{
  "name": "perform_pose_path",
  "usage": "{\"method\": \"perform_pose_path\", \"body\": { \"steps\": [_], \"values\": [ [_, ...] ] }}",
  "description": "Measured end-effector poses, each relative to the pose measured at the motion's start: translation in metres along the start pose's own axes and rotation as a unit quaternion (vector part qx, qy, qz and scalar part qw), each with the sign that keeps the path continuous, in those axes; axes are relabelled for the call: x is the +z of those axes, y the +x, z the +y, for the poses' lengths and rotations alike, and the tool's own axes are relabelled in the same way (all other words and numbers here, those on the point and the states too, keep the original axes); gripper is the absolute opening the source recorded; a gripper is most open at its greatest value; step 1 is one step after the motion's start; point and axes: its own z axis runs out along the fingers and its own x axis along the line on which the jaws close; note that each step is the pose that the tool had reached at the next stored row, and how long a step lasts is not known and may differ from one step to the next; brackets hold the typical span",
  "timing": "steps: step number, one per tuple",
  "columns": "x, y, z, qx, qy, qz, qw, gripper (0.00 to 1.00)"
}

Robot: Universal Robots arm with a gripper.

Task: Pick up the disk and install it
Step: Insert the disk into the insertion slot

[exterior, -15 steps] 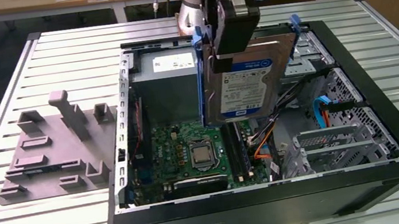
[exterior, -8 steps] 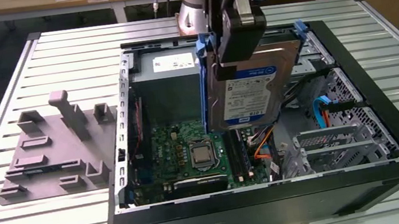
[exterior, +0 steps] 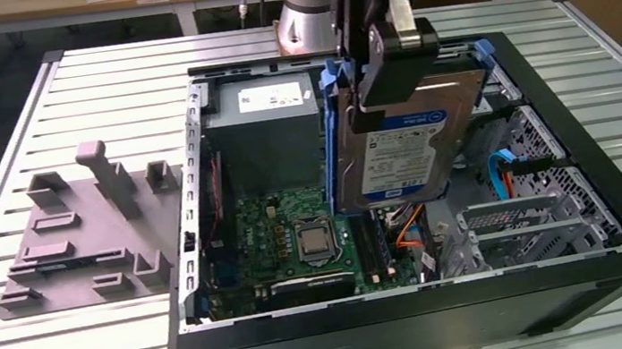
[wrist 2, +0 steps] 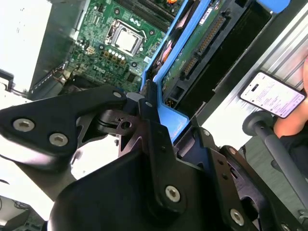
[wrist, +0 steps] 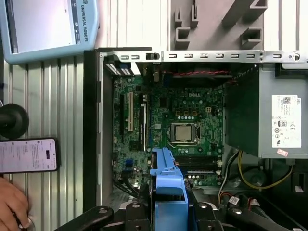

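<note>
The gripper (exterior: pixel 400 81) is clamped on the upper edge of the disk (exterior: pixel 404 149). The disk hangs tilted, label outward, above the middle of the open computer case (exterior: pixel 426 317), over the case's motherboard (exterior: pixel 294 231).

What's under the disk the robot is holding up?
The disk, clamped in the gripper, hangs over the open computer case. Below it you can see the green motherboard and orange cables. The disk covers whatever sits directly beneath it.
</note>
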Motion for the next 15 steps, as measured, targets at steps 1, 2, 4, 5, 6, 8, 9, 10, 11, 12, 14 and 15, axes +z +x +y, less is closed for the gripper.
{"method": "perform_pose_path", "body": {
  "steps": [1,2,4,5,6,8,9,10,11,12,14,15],
  "values": [
    [0.0,0.0,-0.0002,0.0,0.0,0.0,1.0,0.36],
    [0.0,0.0,-0.0003,0.0,0.0,0.0,1.0,0.36],
    [0.0,0.0003,-0.0002,0.0,0.0,0.0,1.0,0.36],
    [0.0001,0.0009,-0.0003,0.0,0.0,0.0,1.0,0.36],
    [0.0001,0.002,-0.0004,0.0,0.0,0.0,1.0,0.36],
    [0.0003,0.006,-0.0004,0.0,0.0,0.0,1.0,0.36],
    [0.0004,0.0082,-0.0004,0.0,0.0,0.0002,1.0,0.36],
    [0.0004,0.0101,-0.0005,0.0,0.0,0.0004,1.0,0.36],
    [0.0004,0.0115,-0.0005,0.0,0.0,0.0007,1.0,0.36],
    [0.0004,0.0124,-0.0005,0.0,0.0,0.001,1.0,0.36],
    [0.0005,0.0134,-0.0013,0.0,0.0,0.0013,1.0,0.36],
    [0.0005,0.0137,-0.0023,0.0,0.0,0.0014,1.0,0.36]
  ]
}}
